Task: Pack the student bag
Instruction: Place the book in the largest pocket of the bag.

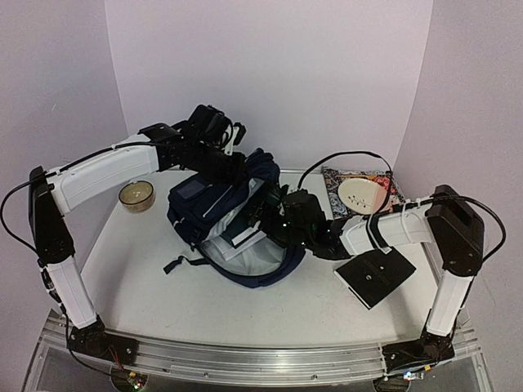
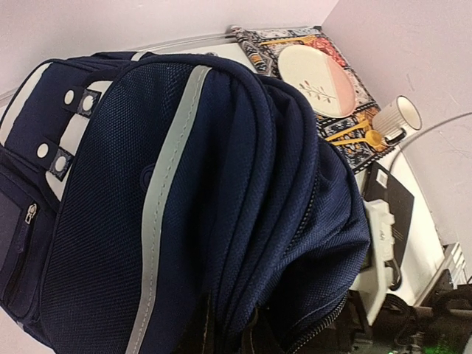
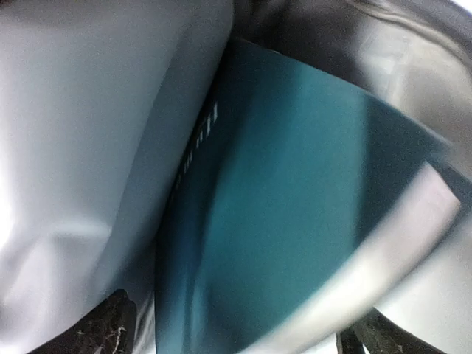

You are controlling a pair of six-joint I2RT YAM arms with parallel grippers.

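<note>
A robotics lab booth: plain pale walls enclose a white tabletop, with robot arms bolted to an aluminium rail.

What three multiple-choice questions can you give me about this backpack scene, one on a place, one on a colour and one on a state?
1. Where does the bowl sit?
A. inside the student bag
B. on the table, on the left arm's side of the bag
C. on top of the bag

2. What colour is the book inside the bag?
A. red
B. yellow
C. teal

3. How is the bag's main compartment?
A. open
B. zipped shut
C. buckled flat

Answers:
1 B, the top view shows it on the table beside the bag.
2 C, the right wrist view shows a teal cover against grey fabric.
3 A, the pale lining is exposed in the top view.
</note>
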